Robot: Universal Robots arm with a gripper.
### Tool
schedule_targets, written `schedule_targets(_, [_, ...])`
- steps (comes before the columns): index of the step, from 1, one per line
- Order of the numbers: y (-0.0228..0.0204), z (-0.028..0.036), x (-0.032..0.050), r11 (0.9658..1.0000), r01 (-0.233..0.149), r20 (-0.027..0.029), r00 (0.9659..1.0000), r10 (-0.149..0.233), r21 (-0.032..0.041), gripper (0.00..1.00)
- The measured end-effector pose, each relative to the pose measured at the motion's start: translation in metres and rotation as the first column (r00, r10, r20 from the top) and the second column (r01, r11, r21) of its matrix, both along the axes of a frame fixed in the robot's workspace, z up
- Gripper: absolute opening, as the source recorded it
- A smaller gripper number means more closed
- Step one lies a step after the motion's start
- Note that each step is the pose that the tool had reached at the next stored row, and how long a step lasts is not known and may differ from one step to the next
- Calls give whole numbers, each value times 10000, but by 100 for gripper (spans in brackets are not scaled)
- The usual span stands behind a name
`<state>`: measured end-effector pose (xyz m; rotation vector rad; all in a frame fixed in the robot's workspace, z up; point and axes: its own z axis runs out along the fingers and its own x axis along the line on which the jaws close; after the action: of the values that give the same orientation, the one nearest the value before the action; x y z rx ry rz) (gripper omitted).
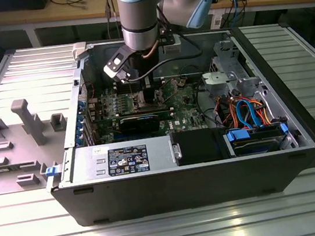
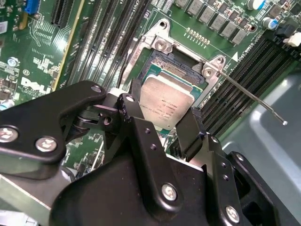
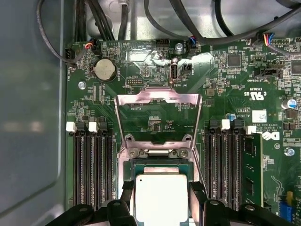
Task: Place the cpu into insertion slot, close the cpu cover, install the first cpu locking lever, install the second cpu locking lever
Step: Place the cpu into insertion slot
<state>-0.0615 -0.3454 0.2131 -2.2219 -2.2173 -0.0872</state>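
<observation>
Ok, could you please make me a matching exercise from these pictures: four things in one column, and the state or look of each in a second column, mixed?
Things:
1. cpu
2. cpu cover
3. locking lever
4. coin battery

States:
A. round and silver
B. swung open
C. held by the gripper
D. thin rod, sticking out free

Pairs: 1-C, 2-B, 3-D, 4-A.

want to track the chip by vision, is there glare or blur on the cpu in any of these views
First wrist view: the cpu top is washed out near white by glare, and the open cpu cover throws a pale sheen. Second wrist view: it is evenly lit and sharp. Exterior view: the ribbed table glares, while the inside of the computer case is dim.
</observation>
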Motion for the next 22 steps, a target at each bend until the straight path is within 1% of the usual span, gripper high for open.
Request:
schedule_targets(10, [0,-132,-5,10000,2,0,10000,-2,0,54])
schedule_targets(22, [6,-167,-18,10000,2,-2,10000,-2,-2,54])
